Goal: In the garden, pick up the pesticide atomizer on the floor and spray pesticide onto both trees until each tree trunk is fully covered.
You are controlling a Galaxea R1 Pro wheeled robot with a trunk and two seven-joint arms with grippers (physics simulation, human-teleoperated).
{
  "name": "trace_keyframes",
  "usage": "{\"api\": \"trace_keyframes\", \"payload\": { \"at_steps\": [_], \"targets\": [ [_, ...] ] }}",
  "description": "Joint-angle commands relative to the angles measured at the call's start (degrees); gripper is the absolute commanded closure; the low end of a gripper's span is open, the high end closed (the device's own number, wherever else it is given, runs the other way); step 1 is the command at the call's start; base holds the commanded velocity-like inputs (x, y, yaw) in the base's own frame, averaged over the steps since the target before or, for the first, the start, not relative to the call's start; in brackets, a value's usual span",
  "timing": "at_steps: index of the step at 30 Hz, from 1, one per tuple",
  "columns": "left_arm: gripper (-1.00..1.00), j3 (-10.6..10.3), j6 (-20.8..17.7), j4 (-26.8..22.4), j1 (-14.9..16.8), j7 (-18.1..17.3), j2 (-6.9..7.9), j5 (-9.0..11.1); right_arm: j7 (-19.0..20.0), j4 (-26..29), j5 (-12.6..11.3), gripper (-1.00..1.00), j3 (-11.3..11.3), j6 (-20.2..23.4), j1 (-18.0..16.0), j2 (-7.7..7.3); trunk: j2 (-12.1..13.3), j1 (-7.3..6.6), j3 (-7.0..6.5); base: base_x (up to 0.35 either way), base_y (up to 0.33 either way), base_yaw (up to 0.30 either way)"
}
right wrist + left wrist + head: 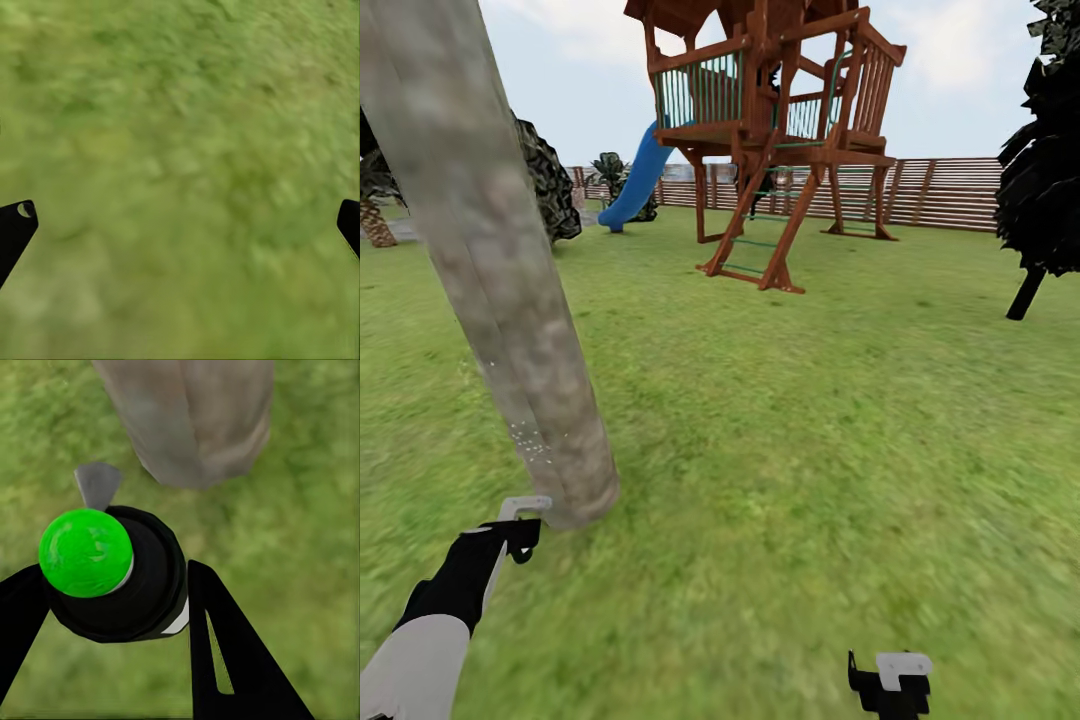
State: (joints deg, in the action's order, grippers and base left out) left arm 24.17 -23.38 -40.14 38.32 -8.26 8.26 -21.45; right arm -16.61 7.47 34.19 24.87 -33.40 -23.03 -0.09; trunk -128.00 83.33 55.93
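the tree trunk [500, 290] stands on the grass [810, 450], just ahead of my left gripper [520, 520]. the atomizer [120, 577] sits between my fingers [225, 652]. the play tower [780, 130] is far behind the trunk, to its right.

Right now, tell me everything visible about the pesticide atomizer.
The pesticide atomizer sits clamped between the left gripper fingers. Seen from above, it has a round black top, a glossy green spot, a sliver of white body and a grey nozzle aimed at the tree trunk base, where faint white specks show.
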Motion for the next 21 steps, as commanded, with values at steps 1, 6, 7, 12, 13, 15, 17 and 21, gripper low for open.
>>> {"api": "trace_keyframes", "payload": {
  "at_steps": [1, 6, 7, 12, 13, 15, 17, 21],
  "targets": [
    [1.0, 0.0, 0.0, 0.0, 0.0, 0.0, 0.0, 0.0, 0.0, 0.0, 0.0, -1.0, 0.0, 0.0, 0.0, 0.0, 0.0, 0.0, 0.0, 0.046, -0.266, 0.129],
    [1.0, 0.0, 0.0, 0.0, 0.0, 0.0, 0.0, 0.0, 0.0, 0.0, 0.0, -1.0, 0.0, 0.0, 0.0, 0.0, 0.0, 0.0, 0.0, 0.007, -0.269, 0.02],
    [1.0, 0.0, 0.0, 0.0, 0.0, 0.0, 0.0, 0.0, 0.0, 0.0, 0.0, -1.0, 0.0, 0.0, 0.0, 0.0, 0.0, 0.0, 0.0, 0.0, -0.27, 0.001],
    [1.0, 0.0, 0.0, 0.0, 0.0, 0.0, 0.0, 0.0, 0.0, 0.0, 0.0, -1.0, 0.0, 0.0, 0.0, 0.0, 0.0, 0.0, 0.0, 0.0, -0.27, 0.046],
    [1.0, 0.0, 0.0, 0.1, 0.0, 0.0, 0.0, 0.0, 0.0, 0.0, 0.0, -1.0, 0.0, 0.0, 0.0, 0.0, 0.0, 0.0, 0.0, 0.0, -0.27, 0.209],
    [1.0, 0.0, 0.0, 0.1, 0.0, 0.0, 0.0, 0.0, 0.0, 0.0, 0.0, -1.0, 0.0, 0.0, 0.0, 0.0, 0.0, 0.0, 0.0, 0.0, -0.27, 0.248],
    [1.0, 0.0, 0.0, 0.1, 0.0, 0.0, 0.0, 0.0, 0.0, 0.0, 0.0, -1.0, 0.0, 0.0, 0.0, 0.0, 0.0, 0.0, 0.0, 0.0, -0.27, 0.272],
    [1.0, 0.0, 0.0, 0.1, 0.0, 0.0, 0.02, -0.1, 0.0, 0.0, 0.0, -1.0, 0.0, 0.0, 0.0, 0.0, 0.0, 0.0, 0.0, 0.067, -0.27, 0.276]
  ]
}}
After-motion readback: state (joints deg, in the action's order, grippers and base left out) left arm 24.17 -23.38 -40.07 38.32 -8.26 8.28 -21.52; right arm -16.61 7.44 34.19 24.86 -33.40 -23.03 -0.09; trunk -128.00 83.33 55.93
